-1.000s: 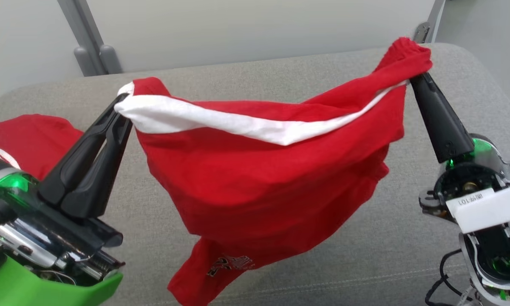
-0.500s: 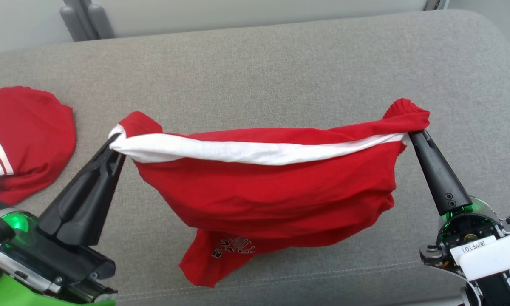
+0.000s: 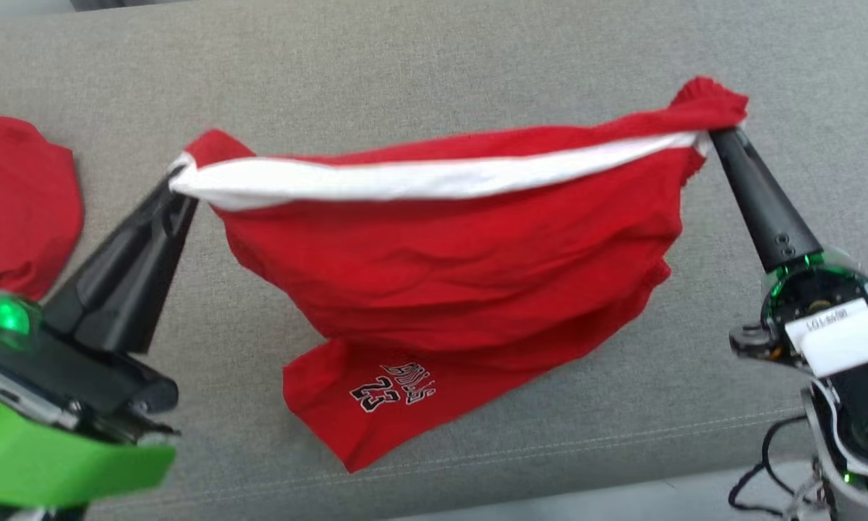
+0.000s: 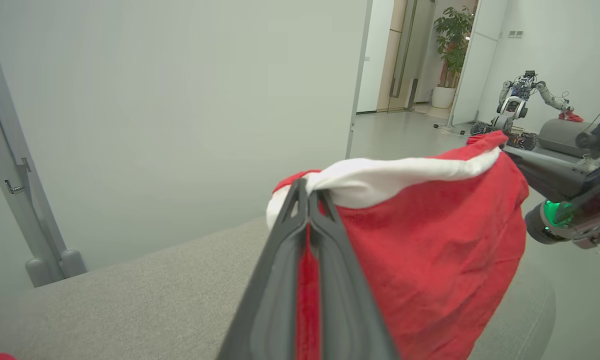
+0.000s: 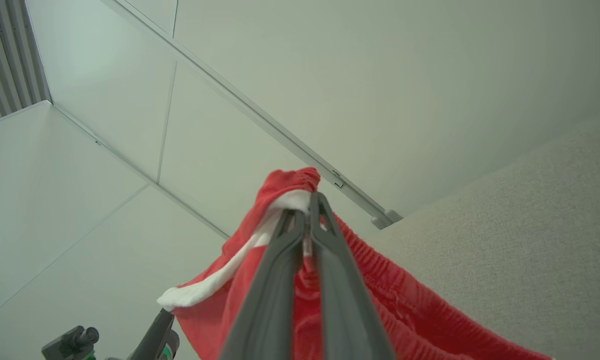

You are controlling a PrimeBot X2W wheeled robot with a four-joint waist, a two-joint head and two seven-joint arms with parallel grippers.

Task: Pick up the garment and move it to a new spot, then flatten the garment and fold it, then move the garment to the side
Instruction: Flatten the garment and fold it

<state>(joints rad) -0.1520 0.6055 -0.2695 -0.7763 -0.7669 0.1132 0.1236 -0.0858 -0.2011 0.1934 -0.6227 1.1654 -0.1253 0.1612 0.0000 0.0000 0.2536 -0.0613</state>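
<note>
Currently held: a red garment (image 3: 448, 268) with a white band (image 3: 419, 177) along its top edge, stretched between the two grippers above the grey cushion (image 3: 477, 65).
Left gripper (image 3: 177, 177): fingers pressed together on the garment's left corner; the left wrist view shows red cloth in the slit between them.
Right gripper (image 3: 716, 134): clamped on the right corner, with a small bunch of red cloth sticking out past the tips.
Lower edge: sags in the middle, and a flap carrying the print appears to lie on the cushion near its front seam.
Print (image 3: 394, 387): "23" is legible; the word beside it looks like "BULLS".
Hidden: folds swallow the garment's outline, so its openings and its kind cannot be told.
Second red cloth (image 3: 14, 195): on the cushion's left end, well apart from the held garment, cut off by the picture's edge and partly behind the left gripper's body.
Cut off: both arms leave the head view at the bottom corners.
Background: another robot (image 4: 517, 97) stands far off in the left wrist view, with something red near its arm, too small to identify.
</note>
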